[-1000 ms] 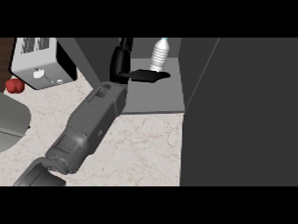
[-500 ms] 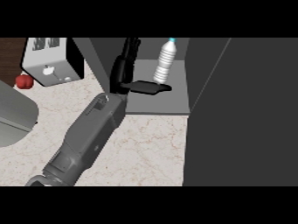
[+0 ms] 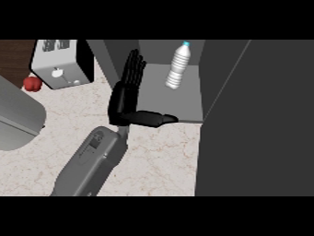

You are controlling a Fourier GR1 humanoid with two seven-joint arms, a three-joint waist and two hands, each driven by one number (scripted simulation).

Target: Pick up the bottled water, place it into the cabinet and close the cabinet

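Head view: bottled water (image 3: 177, 66) stands inside cabinet (image 3: 186, 103), long axis upright, just right of the only visible hand (image 3: 129, 97), fingers straight, empty.

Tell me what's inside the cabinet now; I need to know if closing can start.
The bottled water stands inside the cabinet, apart from the open hand at its left edge. The dark door hides the cabinet's right part.

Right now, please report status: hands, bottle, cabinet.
Left hand open, fingers straight, beside bottled water. Right hand not in view. Bottle stands free inside cabinet. Cabinet door open; left hand blocking it.
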